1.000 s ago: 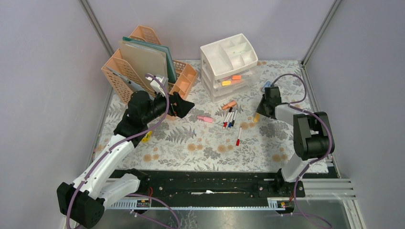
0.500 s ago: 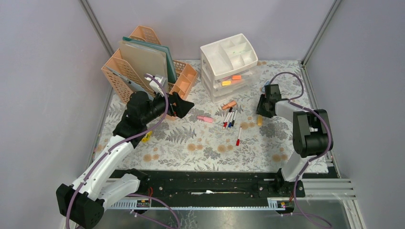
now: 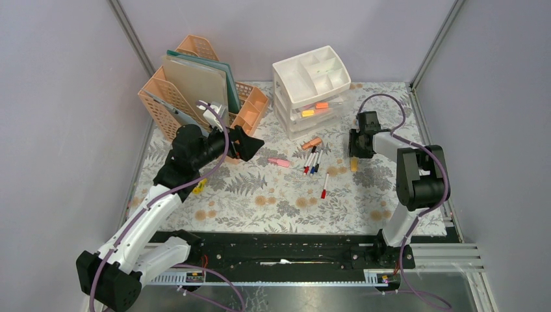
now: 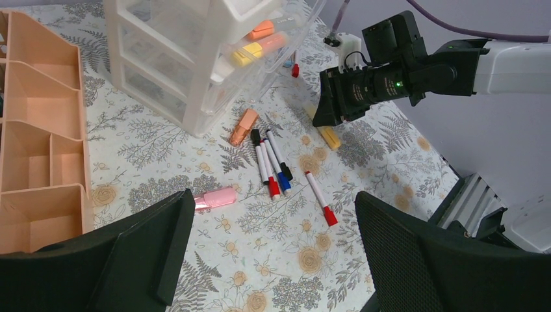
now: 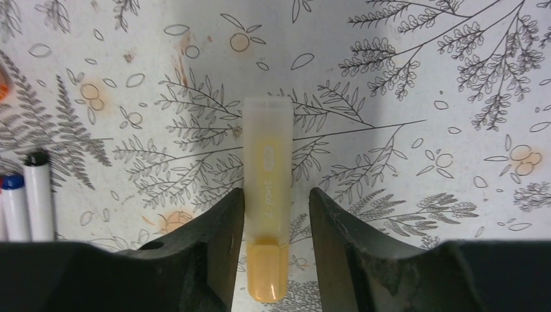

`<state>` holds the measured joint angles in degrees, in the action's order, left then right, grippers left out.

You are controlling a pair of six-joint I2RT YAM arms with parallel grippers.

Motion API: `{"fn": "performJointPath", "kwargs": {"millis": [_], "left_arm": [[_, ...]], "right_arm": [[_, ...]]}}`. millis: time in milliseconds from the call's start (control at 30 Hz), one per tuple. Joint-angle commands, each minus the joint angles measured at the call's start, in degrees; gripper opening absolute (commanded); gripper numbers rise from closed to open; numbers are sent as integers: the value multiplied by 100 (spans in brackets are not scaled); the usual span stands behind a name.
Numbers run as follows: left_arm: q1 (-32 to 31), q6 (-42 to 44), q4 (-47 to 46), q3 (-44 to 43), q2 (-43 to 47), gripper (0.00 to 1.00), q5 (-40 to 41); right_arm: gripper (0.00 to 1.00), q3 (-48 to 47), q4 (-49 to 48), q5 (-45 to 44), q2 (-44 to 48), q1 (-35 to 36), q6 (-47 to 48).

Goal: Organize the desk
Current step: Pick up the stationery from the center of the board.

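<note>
The desk (image 3: 273,195) is covered by a pale cloth with fern and flower print. A yellow highlighter (image 5: 268,195) lies flat on it between the fingers of my right gripper (image 5: 273,214). The jaws are open: the left finger sits against the highlighter and a gap shows on the right. In the top view this highlighter (image 3: 354,165) rests just below the right gripper (image 3: 353,155). My left gripper (image 4: 273,201) hovers wide open and empty above the cloth, near a pink highlighter (image 4: 214,198).
Loose on the cloth are an orange highlighter (image 3: 312,143), several markers (image 3: 314,160) and a lone red-capped marker (image 3: 324,185). A white three-drawer unit (image 3: 312,91) stands at the back, with a peach file rack (image 3: 195,91) holding folders to its left.
The right gripper's jaws have spread and let go of the yellow highlighter, which now lies on the cloth. The right gripper has turned and shifted slightly. The left arm has not moved.
</note>
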<state>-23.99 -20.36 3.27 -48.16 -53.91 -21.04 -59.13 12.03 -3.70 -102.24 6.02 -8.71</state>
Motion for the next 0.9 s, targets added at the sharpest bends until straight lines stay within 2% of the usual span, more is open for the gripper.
{"fn": "performJointPath", "kwargs": {"millis": [0, 133, 300, 467, 567, 633, 867], "left_arm": [[33, 10, -279, 17, 145, 99, -87], [30, 6, -292, 17, 157, 99, -102], [32, 6, -289, 20, 171, 99, -85], [26, 17, -279, 26, 188, 99, -60], [31, 14, -282, 26, 187, 99, -59], [28, 19, -286, 26, 171, 99, -65], [30, 19, -281, 34, 111, 99, -42]], "right_arm": [[49, 88, 775, -299, -302, -8, 733], [46, 180, 782, -363, -410, 0, 1150], [33, 339, 638, -382, -416, 0, 1415], [21, 460, 425, -195, 105, -97, 1734], [15, 470, 403, 188, 599, -264, 1993], [2, 512, 439, 670, 982, -442, 2262], [0, 722, 532, 2229, 2391, -1091, 3026]]}}
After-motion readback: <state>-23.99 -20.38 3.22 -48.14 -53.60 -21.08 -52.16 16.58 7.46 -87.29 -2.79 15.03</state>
